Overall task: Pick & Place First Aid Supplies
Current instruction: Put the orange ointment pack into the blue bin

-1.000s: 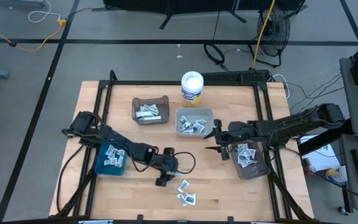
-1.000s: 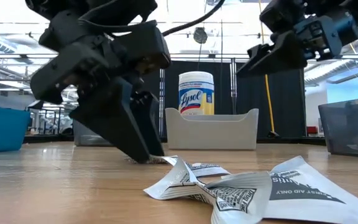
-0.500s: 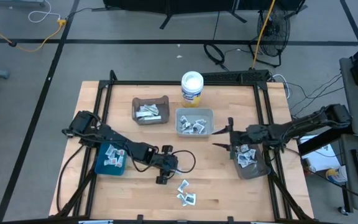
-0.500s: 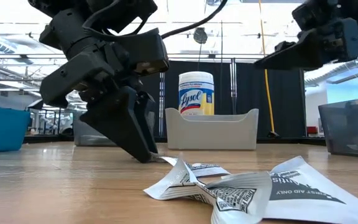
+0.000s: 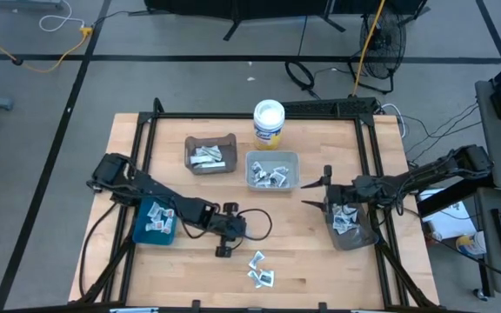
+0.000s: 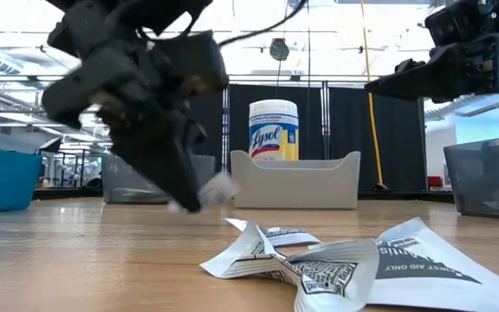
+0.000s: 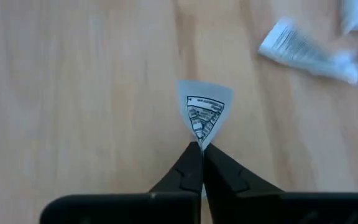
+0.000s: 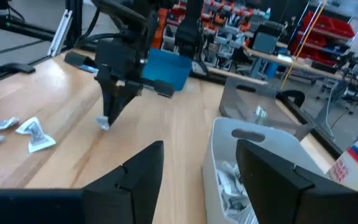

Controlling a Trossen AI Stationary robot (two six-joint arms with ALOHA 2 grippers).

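One packet (image 7: 204,112) hangs pinched, its lower corner hidden by fingers (image 7: 188,171).

Loose packets (image 5: 260,269) lie on the table (image 5: 320,261), bins (image 5: 272,170) behind.

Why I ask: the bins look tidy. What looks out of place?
A few first aid packets lie crumpled and loose on the table, outside every bin. The left gripper pinches one packet.
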